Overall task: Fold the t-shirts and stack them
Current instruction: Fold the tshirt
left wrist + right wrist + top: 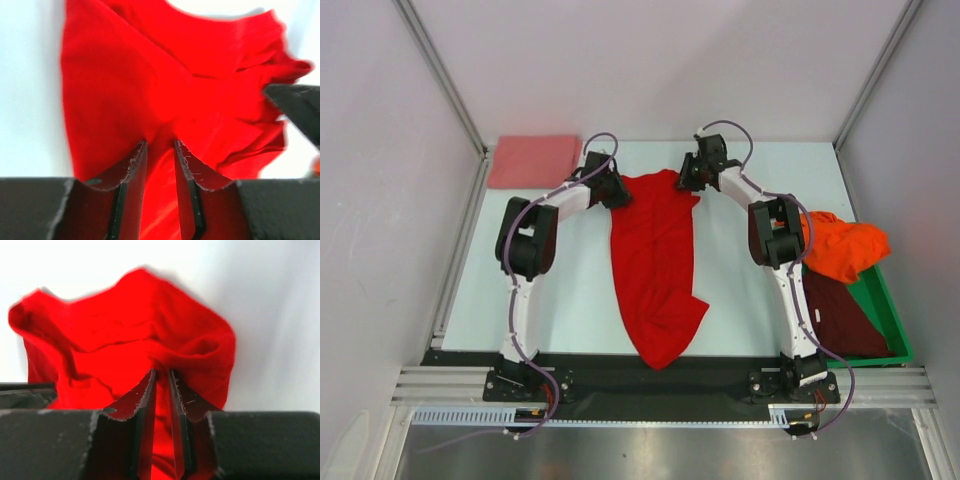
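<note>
We saw the pale, flat desk (570,290) closed in by white wall panels (380,200) on its left, far and right edges. Only the near edge, where the 2 arm bases were bolted, stood open. Bare desk showed between the left arm and the bright red cloth t-shirt (655,270), along the far edge behind both grippers, and in a narrower strip between that shirt and the right arm.

The bright red cloth t-shirt lay in a long, narrowing strip down the middle of the desk. It ran from the far half to the near edge, where its tip overlapped the black base strip. At its far end the left gripper (617,192) met its left corner and the right gripper (688,180) its right corner. In the left wrist view the left gripper (160,145) had its jaws pinched on a bunch of red cloth, with creases running into the gap. In the right wrist view the right gripper (161,372) had its jaws drawn nearly together, clamped on a gathered fold of the same shirt.

A salmon-pink cloth t-shirt (533,160), folded into a flat rectangle, sat in the far left corner of the desk, just beside the left gripper.

1 green plastic bin (890,310) stood at the right edge towards the near corner. In it lay a dark maroon cloth t-shirt (840,315), and a crumpled orange cloth t-shirt (845,248) was heaped over its far end, touching the right arm.
</note>
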`<state>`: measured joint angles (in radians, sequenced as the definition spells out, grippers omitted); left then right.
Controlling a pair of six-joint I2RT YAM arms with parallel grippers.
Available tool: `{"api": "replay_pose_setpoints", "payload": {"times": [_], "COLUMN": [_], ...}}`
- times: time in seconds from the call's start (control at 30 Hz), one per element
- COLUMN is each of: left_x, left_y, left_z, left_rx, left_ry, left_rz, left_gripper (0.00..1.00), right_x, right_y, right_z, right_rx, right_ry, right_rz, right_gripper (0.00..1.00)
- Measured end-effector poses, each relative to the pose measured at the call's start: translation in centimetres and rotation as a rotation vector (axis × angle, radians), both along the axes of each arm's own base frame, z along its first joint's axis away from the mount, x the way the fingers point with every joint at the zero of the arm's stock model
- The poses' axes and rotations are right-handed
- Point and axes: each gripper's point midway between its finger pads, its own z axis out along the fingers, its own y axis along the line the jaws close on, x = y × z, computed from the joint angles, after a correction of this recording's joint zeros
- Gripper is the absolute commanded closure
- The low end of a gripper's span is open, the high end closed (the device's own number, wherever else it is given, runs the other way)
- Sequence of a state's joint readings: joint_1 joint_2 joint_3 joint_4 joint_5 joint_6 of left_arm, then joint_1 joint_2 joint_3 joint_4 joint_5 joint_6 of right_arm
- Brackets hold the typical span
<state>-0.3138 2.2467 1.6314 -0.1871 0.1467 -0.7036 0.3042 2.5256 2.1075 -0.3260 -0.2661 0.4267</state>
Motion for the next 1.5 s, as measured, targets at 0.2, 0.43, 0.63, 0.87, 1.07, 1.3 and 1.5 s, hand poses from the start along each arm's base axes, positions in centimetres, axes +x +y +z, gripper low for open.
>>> {"api": "replay_pose_setpoints", "payload": {"times": [0.2,0.43,0.63,0.87,1.07,1.3,1.5], "left_x": [2.2,6.1,7.7,8.2,7.6,5.4,-1.7], "left_y": [-2.8,-3.7,-2.7,0.2,2.0,4.0,3.6], "left_z": [-0.1,0.1,0.2,0.4,1.3,8.2,19.8], "left_rx": [-0.258,-0.431,-0.439,-0.369,-0.237,-0.068,0.000], "left_ry": [0.020,0.031,0.029,0.008,-0.014,-0.122,-0.323], "left_rz": [0.028,0.011,0.017,0.021,-0.002,-0.031,-0.064], "left_gripper": [0.65,0.65,0.64,0.58,0.53,0.43,0.40], "right_x": [1.2,4.8,6.3,7.2,7.5,6.2,2.0], "right_y": [-0.8,-1.8,-3.3,-6.5,-7.2,-7.1,-8.8], "right_z": [0.0,0.0,0.2,0.7,1.3,2.4,8.6], "right_rx": [0.040,0.162,0.182,0.156,0.146,0.055,-0.048], "right_ry": [0.002,-0.010,-0.035,-0.047,-0.077,-0.075,-0.035], "right_rz": [-0.086,-0.145,-0.167,-0.186,-0.142,-0.087,-0.118], "right_gripper": [0.77,0.75,0.72,0.60,0.45,0.30,0.18]}}
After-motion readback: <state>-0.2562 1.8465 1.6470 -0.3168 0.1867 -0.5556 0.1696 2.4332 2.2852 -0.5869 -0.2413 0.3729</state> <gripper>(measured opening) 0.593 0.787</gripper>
